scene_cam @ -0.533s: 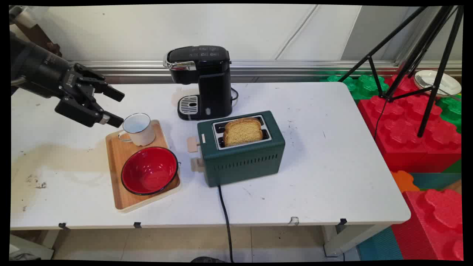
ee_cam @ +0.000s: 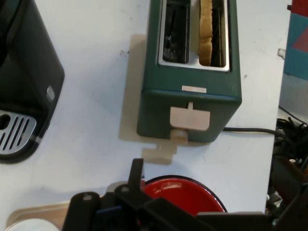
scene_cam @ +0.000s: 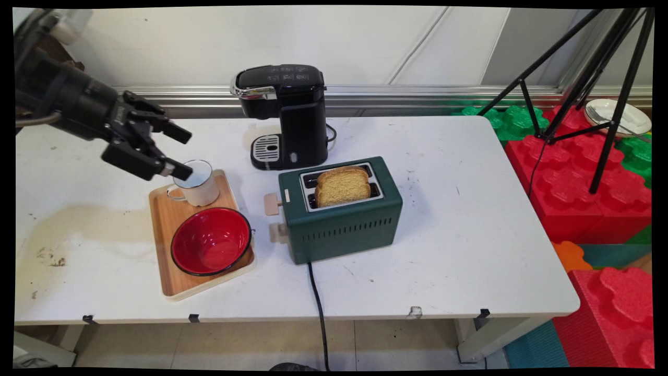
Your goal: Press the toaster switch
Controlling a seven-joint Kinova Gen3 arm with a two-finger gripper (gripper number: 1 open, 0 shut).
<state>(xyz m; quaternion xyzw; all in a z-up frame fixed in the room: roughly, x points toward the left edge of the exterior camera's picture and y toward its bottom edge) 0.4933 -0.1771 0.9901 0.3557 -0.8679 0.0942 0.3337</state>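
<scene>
Pincer (scene_cam: 183,155), fingers spread and holding nothing, has moved toward 3 o'clock since prev. frame; lower tip now overlaps white mug (scene_cam: 197,184) rim, on wooden tray (scene_cam: 172,271) w/ red bowl (scene_cam: 211,241).

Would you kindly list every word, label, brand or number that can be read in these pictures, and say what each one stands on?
No text here can be read.
Coffee machine: pale markings on its top panel, too small to read.
Toaster: a small pale label above its lever, blurred.
End effector: white lettering on its black wrist, illegible.
Mug, red bowl and wooden tray: no markings seen.
</scene>
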